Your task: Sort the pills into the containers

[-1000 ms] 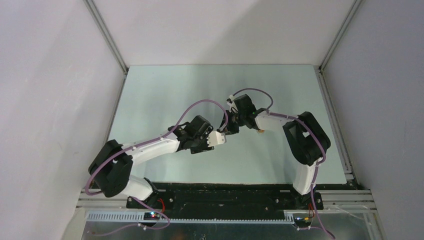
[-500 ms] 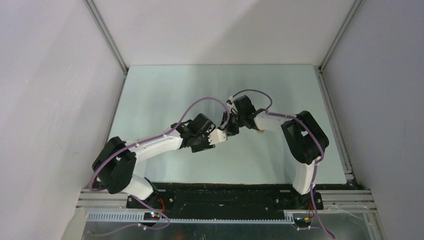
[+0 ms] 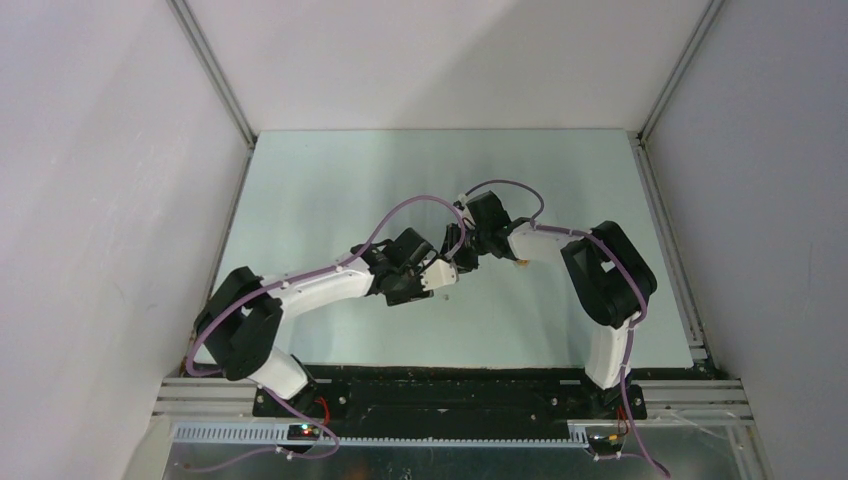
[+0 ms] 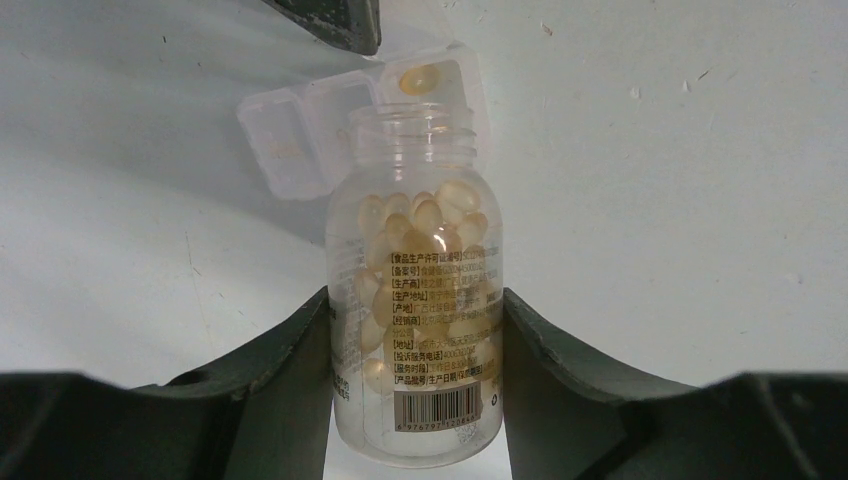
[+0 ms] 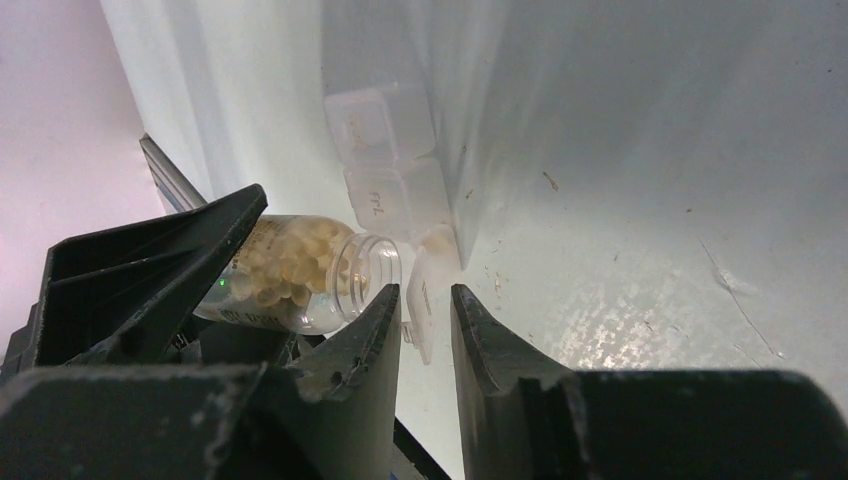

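My left gripper (image 4: pixel 415 300) is shut on a small clear bottle (image 4: pixel 420 300) of pale yellow pills, tipped so its open mouth points at the containers. The containers are a white translucent pill box (image 4: pixel 300 130) lying on the table. Its end compartment is open and holds one pill (image 4: pixel 420 78). In the right wrist view the box (image 5: pixel 385 125) lies ahead, with its raised lid (image 5: pixel 418 310) standing in the gap of my right gripper (image 5: pixel 425 295). Those jaws stand slightly apart, not pinching the lid. In the top view both grippers (image 3: pixel 452 268) meet mid-table.
A small orange-tan object (image 3: pixel 520 263) lies on the pale green table (image 3: pixel 330 190) by the right forearm. White walls (image 3: pixel 100 200) close in the left, right and back. The arm bases sit at the near edge.
My right gripper's jaws have spread a little around the lid. The left arm has pushed the bottle slightly farther toward the box.
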{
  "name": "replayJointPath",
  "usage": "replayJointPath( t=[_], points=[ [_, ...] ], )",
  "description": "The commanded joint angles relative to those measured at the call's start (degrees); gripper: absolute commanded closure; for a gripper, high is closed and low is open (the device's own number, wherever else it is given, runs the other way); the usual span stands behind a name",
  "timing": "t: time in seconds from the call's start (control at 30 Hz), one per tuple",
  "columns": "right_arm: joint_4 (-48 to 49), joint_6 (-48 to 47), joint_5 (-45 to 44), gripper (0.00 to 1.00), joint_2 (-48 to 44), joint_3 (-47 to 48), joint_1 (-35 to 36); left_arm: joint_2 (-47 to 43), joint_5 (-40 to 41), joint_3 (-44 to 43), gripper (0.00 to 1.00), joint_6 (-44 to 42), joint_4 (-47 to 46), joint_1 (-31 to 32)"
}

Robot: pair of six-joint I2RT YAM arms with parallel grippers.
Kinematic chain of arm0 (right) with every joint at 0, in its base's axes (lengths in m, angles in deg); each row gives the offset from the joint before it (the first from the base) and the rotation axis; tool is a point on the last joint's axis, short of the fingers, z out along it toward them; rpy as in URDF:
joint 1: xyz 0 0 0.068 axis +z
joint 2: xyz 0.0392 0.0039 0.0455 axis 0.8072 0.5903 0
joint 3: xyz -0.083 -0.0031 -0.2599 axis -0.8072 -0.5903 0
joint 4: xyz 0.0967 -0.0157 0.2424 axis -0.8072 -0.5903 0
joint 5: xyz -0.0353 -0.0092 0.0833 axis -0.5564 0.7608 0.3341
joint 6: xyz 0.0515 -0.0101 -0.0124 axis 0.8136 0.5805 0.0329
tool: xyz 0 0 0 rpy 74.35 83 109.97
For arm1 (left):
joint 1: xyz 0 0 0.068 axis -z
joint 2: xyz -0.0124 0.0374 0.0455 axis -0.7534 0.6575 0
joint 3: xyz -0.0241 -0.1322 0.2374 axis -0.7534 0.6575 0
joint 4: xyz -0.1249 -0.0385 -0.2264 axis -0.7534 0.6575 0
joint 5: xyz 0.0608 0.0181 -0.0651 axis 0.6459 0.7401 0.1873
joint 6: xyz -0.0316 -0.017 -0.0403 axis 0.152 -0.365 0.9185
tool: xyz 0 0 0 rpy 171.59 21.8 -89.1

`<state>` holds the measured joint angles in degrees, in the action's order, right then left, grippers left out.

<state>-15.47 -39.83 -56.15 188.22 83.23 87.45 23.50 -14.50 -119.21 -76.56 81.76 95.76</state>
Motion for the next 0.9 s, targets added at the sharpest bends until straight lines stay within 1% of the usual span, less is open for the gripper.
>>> replayJointPath(
  t=[0.0,0.33,0.57,0.87],
  points=[
    [0.4,-0.9,-0.1,0.71,0.0,-0.1,-0.1,-0.2,1.5,-1.9,1.00,1.0,-0.5,0.3],
    [0.2,-1.0,-0.2,0.71,-0.3,-0.1,-0.2,-2.4,1.1,-1.3,1.00,1.6,-1.2,0.3],
    [0.0,-1.1,-0.4,0.65,-0.5,-0.1,-0.2,-4.4,1.8,-1.2,1.00,1.2,-0.4,0.3],
    [-0.2,-1.0,-0.8,0.63,-0.5,-0.1,-0.4,-2.5,4.6,-3.6,1.00,1.0,2.1,0.3]
  ],
)
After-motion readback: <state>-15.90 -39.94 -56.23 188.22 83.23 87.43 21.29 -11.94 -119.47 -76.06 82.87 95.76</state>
